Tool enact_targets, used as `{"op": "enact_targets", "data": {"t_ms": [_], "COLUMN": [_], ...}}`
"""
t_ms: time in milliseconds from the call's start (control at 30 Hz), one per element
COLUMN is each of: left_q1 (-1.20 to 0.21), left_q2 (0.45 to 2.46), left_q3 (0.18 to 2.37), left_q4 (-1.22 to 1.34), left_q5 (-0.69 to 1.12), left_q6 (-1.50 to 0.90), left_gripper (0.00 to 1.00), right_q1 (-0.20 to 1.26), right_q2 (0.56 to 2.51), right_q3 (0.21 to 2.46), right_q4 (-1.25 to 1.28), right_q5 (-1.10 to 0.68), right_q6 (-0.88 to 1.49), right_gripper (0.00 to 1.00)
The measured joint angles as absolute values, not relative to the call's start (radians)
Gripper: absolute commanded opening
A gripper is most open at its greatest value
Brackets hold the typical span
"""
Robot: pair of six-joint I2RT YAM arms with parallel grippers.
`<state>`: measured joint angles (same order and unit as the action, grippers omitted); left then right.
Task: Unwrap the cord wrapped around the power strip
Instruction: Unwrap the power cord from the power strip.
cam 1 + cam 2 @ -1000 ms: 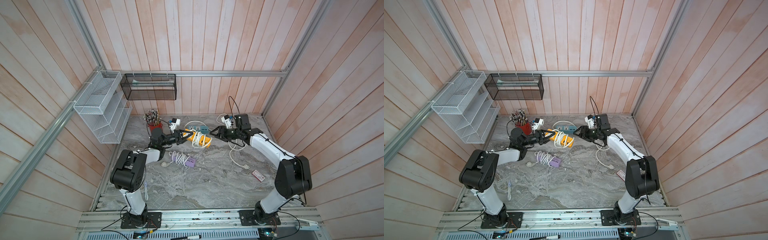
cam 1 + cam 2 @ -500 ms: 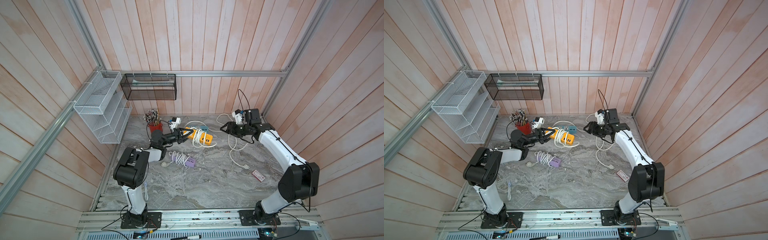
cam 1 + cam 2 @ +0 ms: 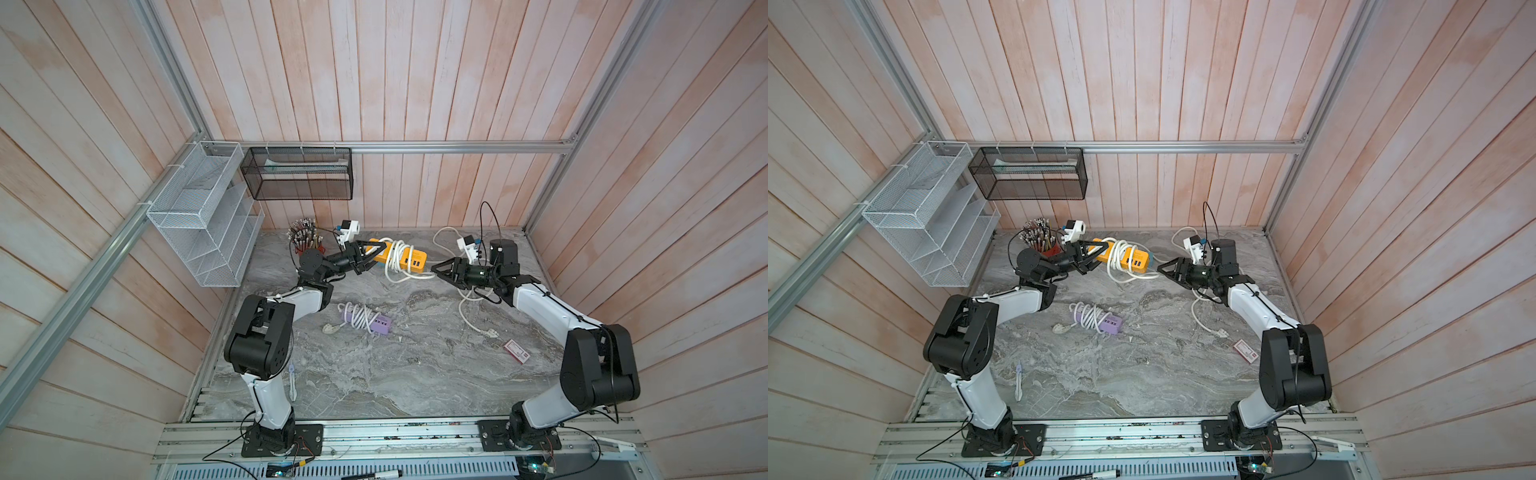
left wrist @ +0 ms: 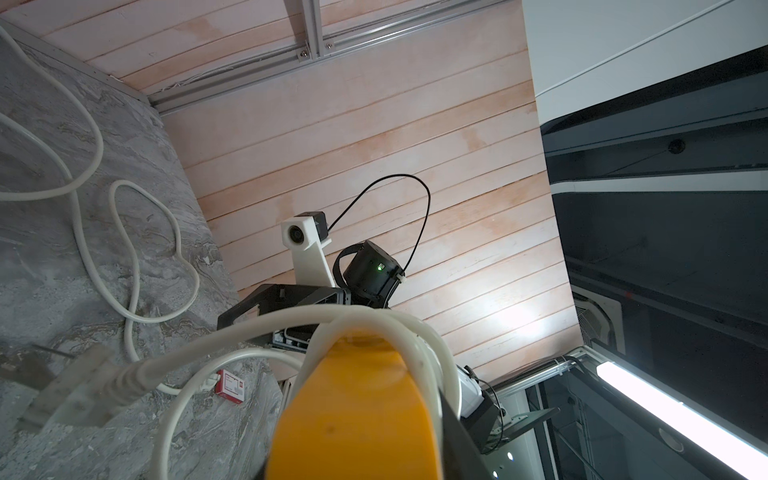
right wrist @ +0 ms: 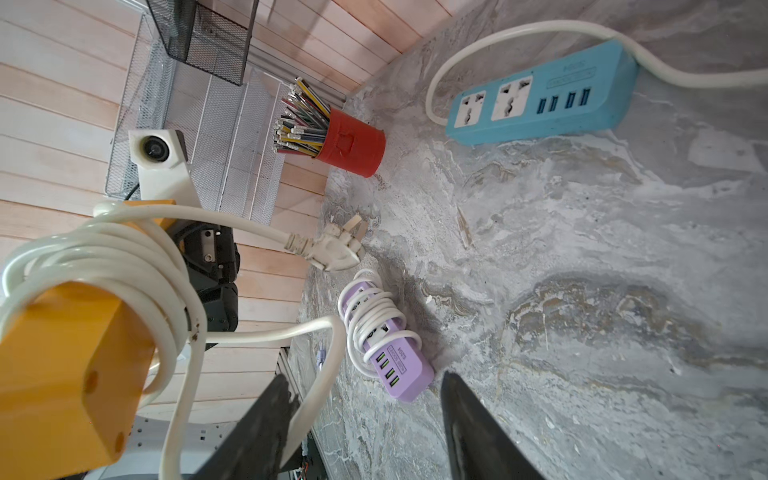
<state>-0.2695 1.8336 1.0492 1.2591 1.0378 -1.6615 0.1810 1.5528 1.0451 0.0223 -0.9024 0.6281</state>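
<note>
Back swings the right tool [image 3: 437, 271], jaws apart and empty, toward the yellow power strip [image 3: 419, 257] at upper centre, which the left tool [image 3: 376, 254] clamps by 1 end. Body looks rigid and light; the white cord [image 3: 394, 253] looks limp, so pinch its slack loop.

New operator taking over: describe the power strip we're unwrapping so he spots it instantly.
At the back of the marble table, near the red pencil cup, the left hand grips one end of a power strip. It is the yellow one with white cord coiled around it; the purple strip lies mid-table, the blue one is unwrapped.
</note>
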Motion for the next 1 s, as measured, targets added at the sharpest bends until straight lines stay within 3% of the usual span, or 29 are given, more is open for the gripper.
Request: {"op": "enact_targets", "data": {"t_ms": [400,1000], "left_q1": [-0.283,-0.283], "left_q2": [1.769,1.767], "left_q3": [1.06,1.077], "left_q4": [1.185,1.16], "left_q5": [1.034,1.012], "left_q6": [-1.687,-1.722], "left_gripper": [0.0,0.0], "right_q1": [0.267,0.443], "right_q2": [1.617,1.513], "right_q3": [1.09,0.852], "right_q4": [0.211,0.627], "right_q5": [-0.878,-0.578], "right_q6": [0.481,0.173], "right_gripper": [0.59,0.58]}}
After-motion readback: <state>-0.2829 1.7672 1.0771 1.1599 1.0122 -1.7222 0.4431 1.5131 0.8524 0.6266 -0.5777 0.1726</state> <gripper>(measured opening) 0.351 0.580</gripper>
